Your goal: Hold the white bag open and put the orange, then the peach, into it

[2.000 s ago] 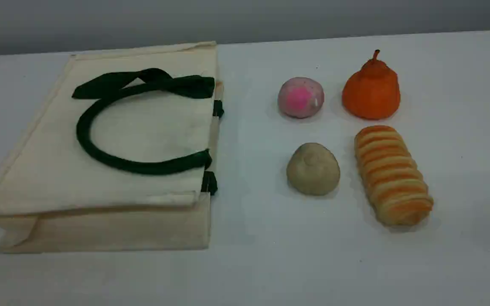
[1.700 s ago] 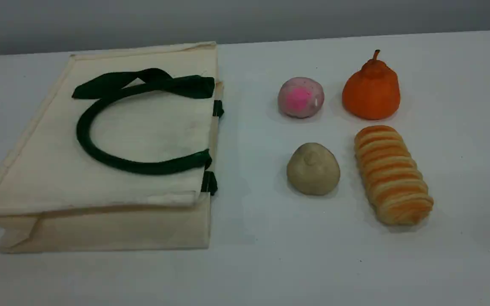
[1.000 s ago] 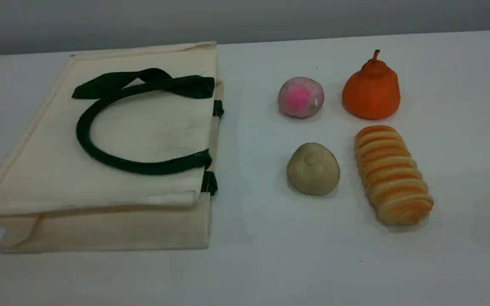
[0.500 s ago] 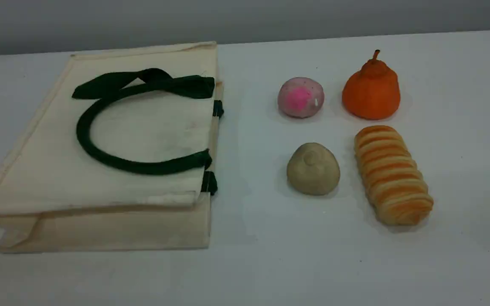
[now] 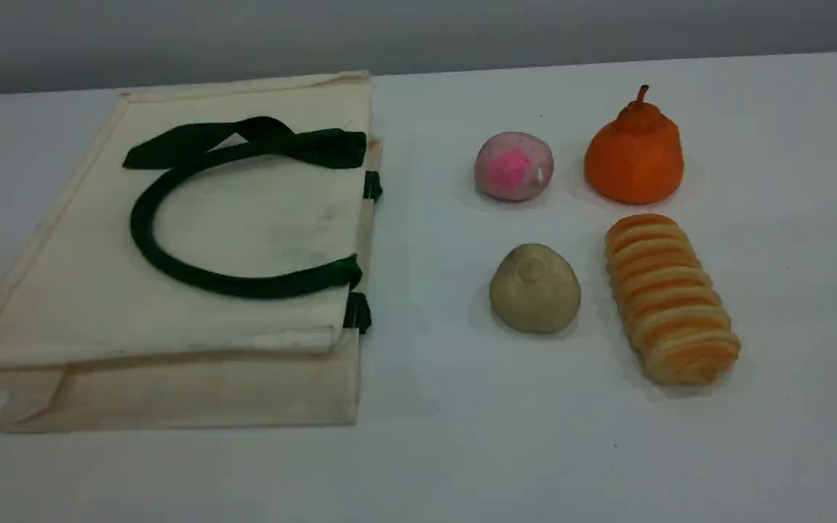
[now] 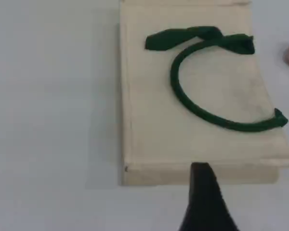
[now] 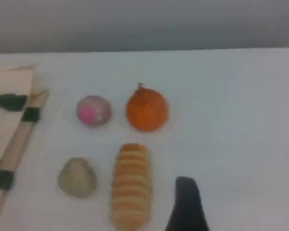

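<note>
Lying flat at frame left on the surface, the white bag (image 5: 171, 276) looks limp, best lifted by its green handle (image 5: 171, 265); both tools appear released, grasping nothing.

One white bag (image 5: 171, 290), one orange (image 5: 634, 161), one peach (image 5: 514, 166), one beige bun (image 5: 535, 289), one striped bread roll (image 5: 669, 298), two gripper fingertips (image 6: 204, 202) seen.
</note>
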### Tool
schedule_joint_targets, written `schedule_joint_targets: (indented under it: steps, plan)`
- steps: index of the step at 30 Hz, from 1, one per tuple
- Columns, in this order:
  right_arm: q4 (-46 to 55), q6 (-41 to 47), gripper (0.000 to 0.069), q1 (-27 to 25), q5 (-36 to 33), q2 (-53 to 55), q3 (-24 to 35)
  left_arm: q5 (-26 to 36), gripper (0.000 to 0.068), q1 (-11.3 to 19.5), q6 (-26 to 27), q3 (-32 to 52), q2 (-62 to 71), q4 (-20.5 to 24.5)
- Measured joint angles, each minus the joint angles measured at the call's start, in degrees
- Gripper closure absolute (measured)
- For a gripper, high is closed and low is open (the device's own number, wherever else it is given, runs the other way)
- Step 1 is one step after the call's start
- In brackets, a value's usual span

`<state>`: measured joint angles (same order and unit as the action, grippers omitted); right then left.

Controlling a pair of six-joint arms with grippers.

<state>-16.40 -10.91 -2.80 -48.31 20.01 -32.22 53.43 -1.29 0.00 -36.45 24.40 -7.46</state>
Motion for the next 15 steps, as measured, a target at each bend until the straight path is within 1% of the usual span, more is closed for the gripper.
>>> schedule_joint_targets:
  steps: [4,6,9,11,15]
  plan:
    - [-6.1,-6.0,0.0219,0.0,6.9,10.0,-1.7,-5.0,0.0282,0.0,-1.6,-2.2,10.1,0.0]
    - [-9.1,-9.1,0.0219,0.0,8.9,15.0,-3.2,-7.3,0.0282,0.0,-2.2,-2.7,15.5,0.0]
    - [-12.5,-13.1,0.0219,0.0,10.1,22.6,-5.6,-10.8,0.0282,0.0,-2.7,-2.7,23.2,0.0]
    - [-14.5,-14.1,0.0219,0.0,10.2,27.5,-7.0,-12.9,0.0282,0.0,-3.8,-2.7,28.6,0.0]
    - [-18.6,-15.9,0.0219,0.0,11.9,35.0,-8.5,-17.6,0.0282,0.0,-3.9,-2.7,38.1,-0.2]
